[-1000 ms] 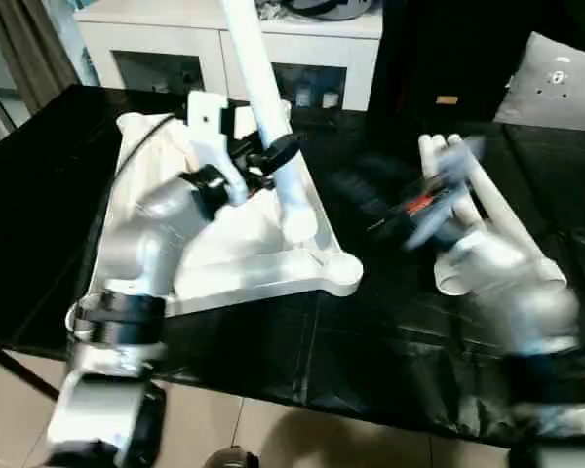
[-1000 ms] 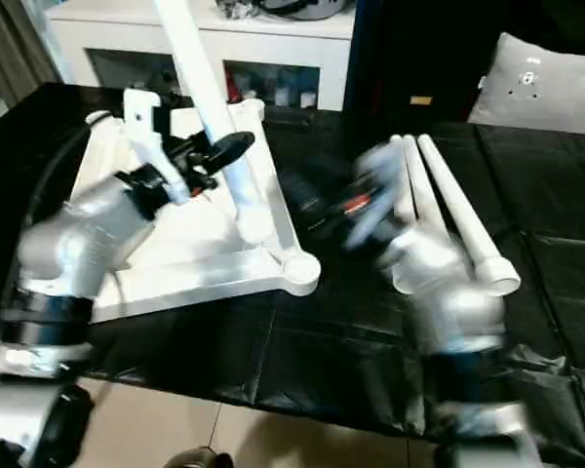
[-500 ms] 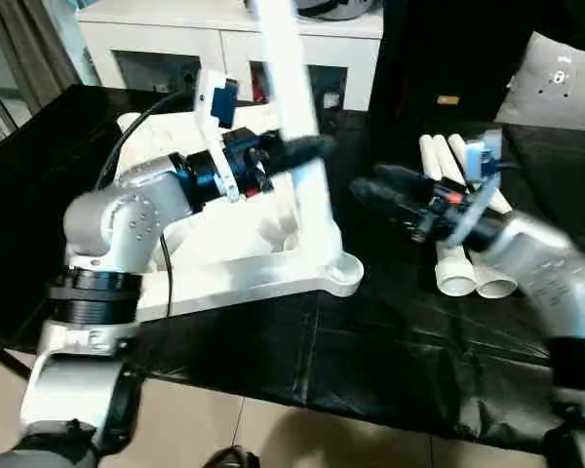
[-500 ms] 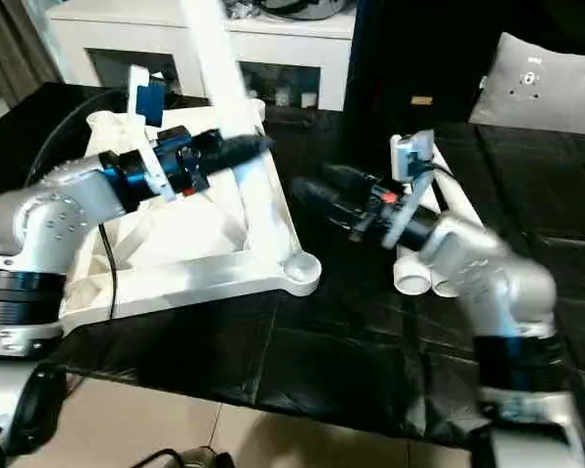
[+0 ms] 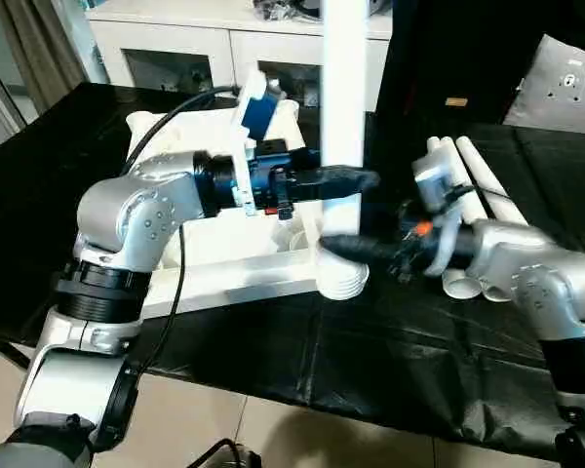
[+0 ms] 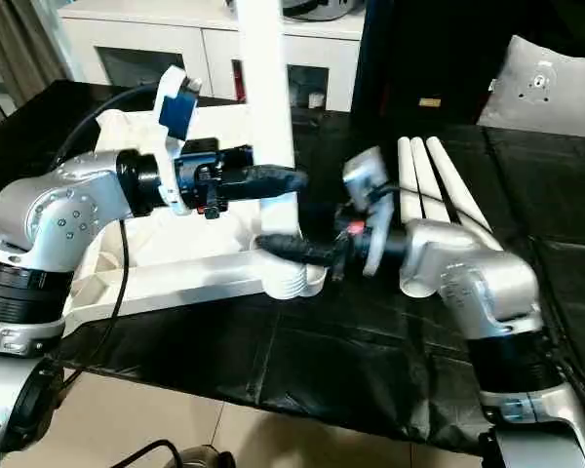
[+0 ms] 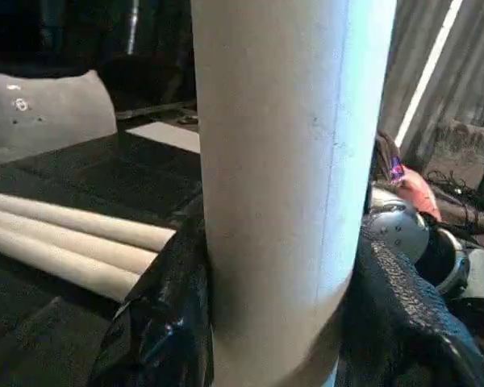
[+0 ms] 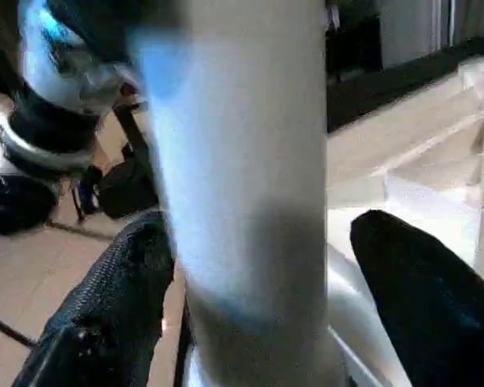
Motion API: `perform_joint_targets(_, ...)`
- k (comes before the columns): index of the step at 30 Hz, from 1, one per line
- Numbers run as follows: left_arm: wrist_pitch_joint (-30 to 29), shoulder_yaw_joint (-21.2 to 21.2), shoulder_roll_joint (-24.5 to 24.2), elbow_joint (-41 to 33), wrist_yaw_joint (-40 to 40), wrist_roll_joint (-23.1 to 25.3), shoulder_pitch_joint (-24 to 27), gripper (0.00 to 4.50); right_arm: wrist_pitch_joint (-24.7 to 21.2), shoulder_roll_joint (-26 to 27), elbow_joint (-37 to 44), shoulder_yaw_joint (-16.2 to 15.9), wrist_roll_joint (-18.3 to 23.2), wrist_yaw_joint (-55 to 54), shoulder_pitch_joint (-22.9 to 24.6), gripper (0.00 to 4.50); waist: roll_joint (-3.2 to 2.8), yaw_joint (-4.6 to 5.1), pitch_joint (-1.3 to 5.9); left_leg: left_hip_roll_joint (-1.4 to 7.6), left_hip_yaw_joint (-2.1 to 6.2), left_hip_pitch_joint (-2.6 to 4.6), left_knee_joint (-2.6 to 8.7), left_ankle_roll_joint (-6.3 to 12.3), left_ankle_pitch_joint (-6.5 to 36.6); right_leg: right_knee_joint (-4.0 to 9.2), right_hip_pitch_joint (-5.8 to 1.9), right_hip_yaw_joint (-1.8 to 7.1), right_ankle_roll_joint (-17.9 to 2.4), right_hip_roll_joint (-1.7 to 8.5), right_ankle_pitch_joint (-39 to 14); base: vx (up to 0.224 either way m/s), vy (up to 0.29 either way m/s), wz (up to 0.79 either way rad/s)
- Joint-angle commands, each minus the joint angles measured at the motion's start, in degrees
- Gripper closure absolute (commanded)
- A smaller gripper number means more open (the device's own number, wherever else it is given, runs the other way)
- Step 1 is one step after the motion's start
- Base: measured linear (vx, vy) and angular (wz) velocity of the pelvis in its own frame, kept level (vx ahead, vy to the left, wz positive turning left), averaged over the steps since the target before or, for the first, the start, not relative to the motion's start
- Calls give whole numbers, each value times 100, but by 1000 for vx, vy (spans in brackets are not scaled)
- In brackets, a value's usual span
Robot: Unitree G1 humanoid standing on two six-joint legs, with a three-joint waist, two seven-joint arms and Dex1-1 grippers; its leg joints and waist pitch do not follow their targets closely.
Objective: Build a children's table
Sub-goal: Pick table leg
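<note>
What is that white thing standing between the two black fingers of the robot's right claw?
One table leg, standing upright in the tabletop's corner socket. The right gripper's fingers flank it near its base, seen in the right wrist view.

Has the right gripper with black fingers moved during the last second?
Yes. The right gripper moved from the three lying white legs to the upright white leg at the tabletop's corner socket.

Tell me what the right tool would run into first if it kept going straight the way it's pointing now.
The upright white leg. The right tool already straddles its lower end above the table top's corner socket, black fingers either side, so the leg would meet it almost at once.
</note>
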State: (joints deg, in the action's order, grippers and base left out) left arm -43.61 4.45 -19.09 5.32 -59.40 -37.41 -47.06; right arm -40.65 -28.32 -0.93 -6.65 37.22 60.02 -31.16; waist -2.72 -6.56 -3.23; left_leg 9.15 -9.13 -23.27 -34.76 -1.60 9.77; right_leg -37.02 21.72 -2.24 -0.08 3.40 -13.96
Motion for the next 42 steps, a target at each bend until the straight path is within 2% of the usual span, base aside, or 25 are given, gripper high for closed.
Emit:
perform_joint_targets(1, 94, 49, -36, -117, -93, 46, -105, 262, -33, -34, -89, -103, -189, -43, -106, 109, 87, -15, 422, 332, 79, 142, 322, 272, 369, 401, -259, 225, -1524, 468, 207, 0, 0, 0)
perform_joint_targets(3, 120, 84, -45, -121, -126, 91, -84, 262, -48, 3, -164, -97, -216, -73, -132, 138, 102, -14, 423, 331, 77, 138, 321, 285, 372, 407, -272, 232, -1499, 476, 199, 0, 0, 0)
perform_joint_targets(7, 179, 144, -52, -109, -178, 163, -54, 262, -60, 74, -227, -69, -179, -67, -168, 158, 91, -16, 431, 335, 80, 137, 315, 313, 329, 390, -270, 225, -1510, 468, 290, 0, 0, 0)
perform_joint_targets(11, 240, 172, -68, -58, -179, 199, -71, 262, -54, 87, -239, -86, -202, -25, -170, 206, 84, -22, 433, 337, 79, 140, 311, 322, 328, 387, -268, 225, -1528, 473, 310, 0, 0, 0)
perform_joint_targets(16, 382, 211, -80, 16, -127, 375, -51, 262, -46, 125, -210, -104, -232, -17, -108, 237, 84, -21, 437, 336, 79, 142, 309, 317, 320, 382, -269, 221, -1530, 468, 324, 0, 0, 0)
perform_joint_targets(19, 442, 225, -69, 77, -46, 466, -47, 262, -40, 159, -196, -107, -246, -69, -84, 244, 84, -19, 443, 337, 81, 140, 307, 329, 281, 373, -271, 221, -1532, 465, 397, 0, 0, 0)
perform_joint_targets(21, 694, 318, -94, 98, 155, 774, 24, 262, -13, 263, -197, -67, -278, -220, -46, 246, 78, -21, 443, 339, 82, 141, 308, 334, 288, 374, -266, 221, -1530, 467, 404, 0, 0, 0)
perform_joint_targets(22, 694, 318, -94, 98, 155, 774, 24, 262, -13, 263, -197, -67, -278, -220, -46, 246, 78, -21, 443, 339, 82, 141, 308, 334, 288, 374, -266, 221, -1530, 467, 404, 0, 0, 0)
perform_joint_targets(23, 676, 250, -35, 138, 270, 752, 27, 206, 1, 302, -203, -55, -296, -275, -32, 248, 82, -15, 443, 337, 79, 142, 310, 304, 325, 372, -269, 221, -1529, 466, 402, 0, 0, 0)
perform_joint_targets(24, 605, 156, 30, 208, 418, 708, 25, 192, 24, 364, -213, -31, -320, -364, -15, 249, 91, -15, 443, 336, 75, 140, 309, 288, 332, 367, -271, 222, -1546, 474, 425, 0, 0, 0)
perform_joint_targets(29, 659, 86, 70, 3, 464, 662, 296, 192, 191, 629, -249, 53, -438, -753, 70, 253, 72, -17, 455, 341, 81, 144, 309, 286, 307, 356, -265, 216, -1549, 472, 490, 0, 0, 0)
perform_joint_targets(34, 1141, 107, 210, -239, 991, 1060, 686, 192, 541, 977, -284, 146, -683, -1293, 168, 253, 45, 4, 442, 358, 92, 147, 332, 186, 459, 384, -259, 222, -1476, 479, 362, 0, 0, 0)
perform_joint_targets(37, 1178, 174, 333, -406, 1213, 1149, 878, 192, 641, 1172, -249, 177, -739, -1547, 226, 253, 48, 0, 432, 366, 91, 153, 348, 122, 526, 389, -253, 224, -1433, 477, 245, 0, 0, 0)
perform_joint_targets(39, 1363, 256, 472, -541, 1527, 1370, 1040, 192, 759, 1370, -213, 163, -828, -1760, 283, 253, 15, 9, 435, 371, 93, 156, 351, 108, 542, 393, -236, 233, -1398, 476, 271, 0, 0, 0)
perform_joint_targets(42, 1572, 320, 559, -575, 1892, 1650, 1133, 192, 868, 1518, -233, 190, -941, -1992, 297, 253, 37, 15, 441, 359, 95, 149, 355, 76, 542, 397, -255, 232, -1333, 471, 310, 0, 0, 0)
